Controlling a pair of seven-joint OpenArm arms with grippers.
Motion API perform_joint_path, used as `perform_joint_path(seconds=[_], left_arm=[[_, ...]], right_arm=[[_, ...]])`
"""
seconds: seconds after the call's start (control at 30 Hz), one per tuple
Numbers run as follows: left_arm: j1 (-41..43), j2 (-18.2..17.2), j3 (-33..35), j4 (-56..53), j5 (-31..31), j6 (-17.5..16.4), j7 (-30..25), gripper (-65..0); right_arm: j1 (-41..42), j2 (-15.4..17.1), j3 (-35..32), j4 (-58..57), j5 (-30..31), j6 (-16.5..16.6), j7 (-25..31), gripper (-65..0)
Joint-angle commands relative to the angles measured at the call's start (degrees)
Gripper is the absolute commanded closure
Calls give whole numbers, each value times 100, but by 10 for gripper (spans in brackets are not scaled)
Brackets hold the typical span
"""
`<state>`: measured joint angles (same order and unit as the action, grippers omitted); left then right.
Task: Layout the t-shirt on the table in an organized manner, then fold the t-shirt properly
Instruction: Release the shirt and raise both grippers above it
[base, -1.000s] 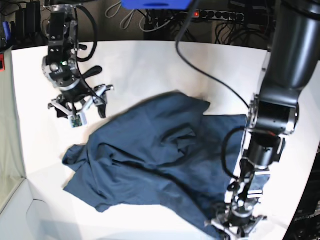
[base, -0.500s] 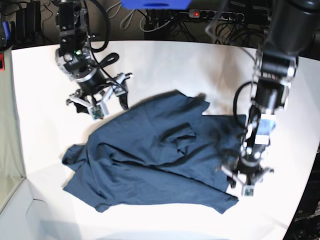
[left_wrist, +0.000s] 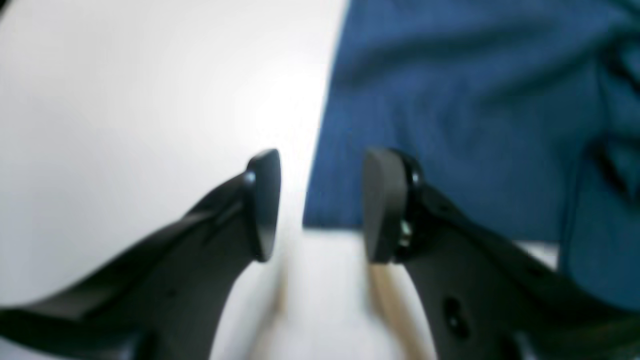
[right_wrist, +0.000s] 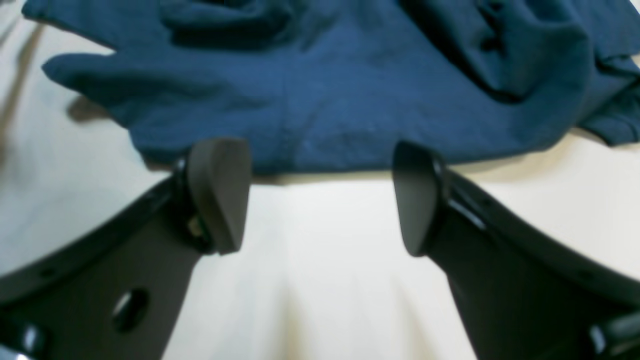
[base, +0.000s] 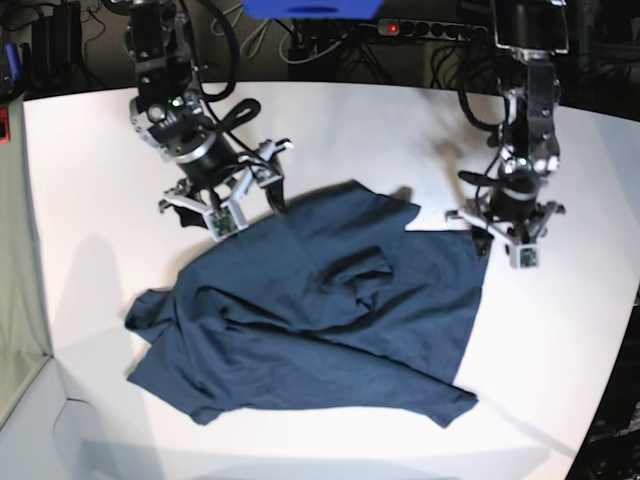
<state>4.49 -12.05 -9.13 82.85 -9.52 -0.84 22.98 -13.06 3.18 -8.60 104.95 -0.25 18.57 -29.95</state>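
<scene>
Two claws stand at the far edge of the dark navy blue cotton t-shirt (base: 310, 315), which lies crumpled and spread across the middle of the large smooth white surface (base: 340, 130), its long axis running on a slant from the near-left corner toward the far-right one in the base view. Right claw (right_wrist: 320, 197), on that view's left: jaws spread wide, empty, hovering over bare surface with a straight hem edge of the shirt just beyond the fingertips (right_wrist: 220, 192); the cloth lies directly ahead of it. Left claw (left_wrist: 320, 205), on the base view's right: jaws about half apart, nothing between them, straddling a squared corner of the shirt; one fingertip over white surface, the other over blue cloth. Cannot tell whether either tip touches the fabric. Judgement: each arm is nearest its own far corner, so the coming move likely turns on pinching those two corners and drawing them apart to flatten the folded-over middle. Wrist views are blurred.
</scene>
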Motion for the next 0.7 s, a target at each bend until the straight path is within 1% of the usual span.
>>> perform_joint_path(seconds=[0.0,0.07,0.23,0.43,0.67], left_arm=[[-58,-12,-68,98,7,53,-193,-264],[21,111,-147,98,7,53,-158,-264],[109,252,-296,89,16,53,-158,-278],[30,260,-296,-395,16,53,-202,-284],[-269,260,-261,-826,16,53,-202,-284]], right_arm=[[62,12,-32,94,30,3,143,-450],[71,12,-41,94,30,3,143,-450],[71,12,-41,86,30,3,143,-450],[71,20,-41,86,30,3,143,-450],[44,29,-41,86,30,3,143,-450]])
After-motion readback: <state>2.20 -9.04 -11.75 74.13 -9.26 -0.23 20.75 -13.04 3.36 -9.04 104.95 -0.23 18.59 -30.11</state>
